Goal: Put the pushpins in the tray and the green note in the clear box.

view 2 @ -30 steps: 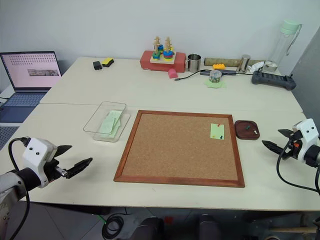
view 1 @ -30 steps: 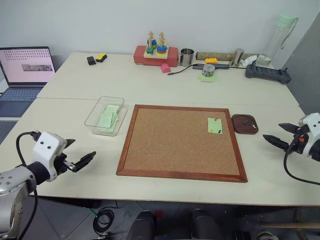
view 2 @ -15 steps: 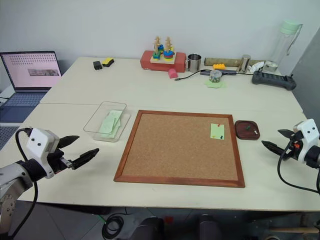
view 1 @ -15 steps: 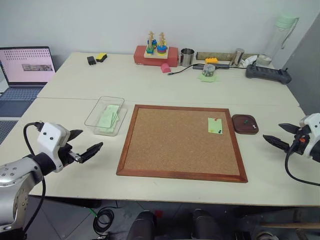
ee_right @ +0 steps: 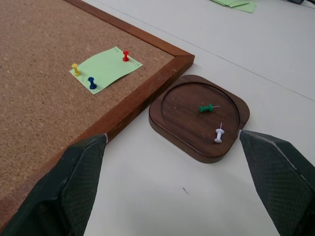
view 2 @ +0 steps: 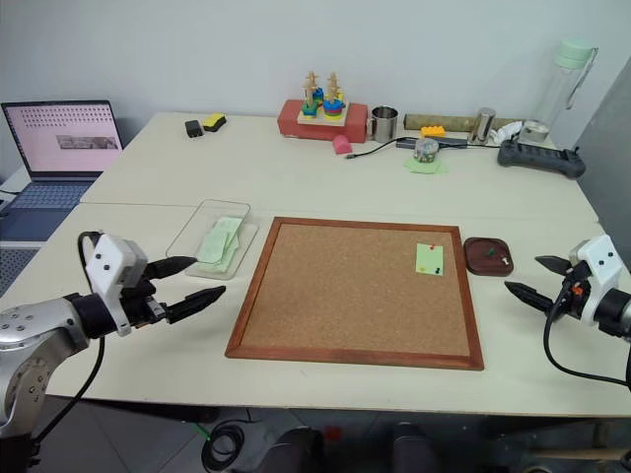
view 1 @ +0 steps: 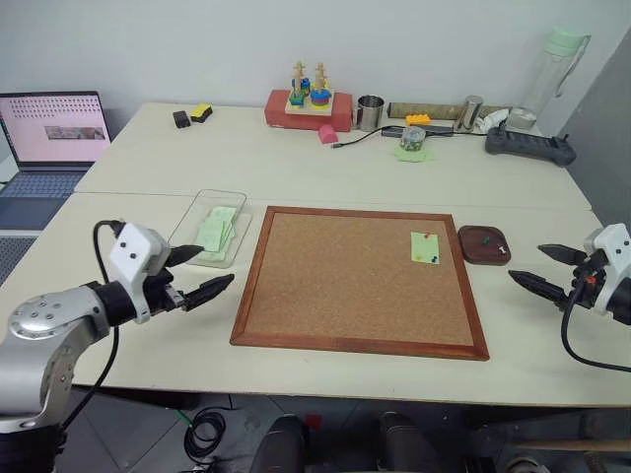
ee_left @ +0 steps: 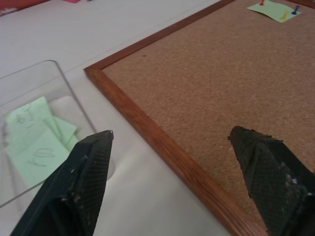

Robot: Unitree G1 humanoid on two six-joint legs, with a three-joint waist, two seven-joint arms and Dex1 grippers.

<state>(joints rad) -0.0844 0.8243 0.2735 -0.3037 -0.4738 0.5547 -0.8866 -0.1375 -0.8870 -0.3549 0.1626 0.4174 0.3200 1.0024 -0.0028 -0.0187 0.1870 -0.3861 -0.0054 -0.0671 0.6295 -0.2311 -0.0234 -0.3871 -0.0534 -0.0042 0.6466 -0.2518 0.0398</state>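
Cork board (view 1: 360, 279) lies in front of me on the table (view 1: 296, 168), and the green note (ee_right: 105, 69) sits pinned near its far right corner by three pushpins: red (ee_right: 125, 55), yellow (ee_right: 75, 68) and blue (ee_right: 91, 82). Just beside that edge of the board rests the tray (ee_right: 199, 117), holding a green pin (ee_right: 205, 108) and a white pin (ee_right: 218, 134) that lie loose in its recess. My right gripper (view 1: 550, 269) hovers near the tray on its outer side, fingers spread wide and empty. My left gripper (view 1: 202, 274) hangs over the table between the board's left edge and the clear box (view 1: 207, 228), jaws apart, gripping nothing. Pale green slips (ee_left: 34, 142) lie inside that box.
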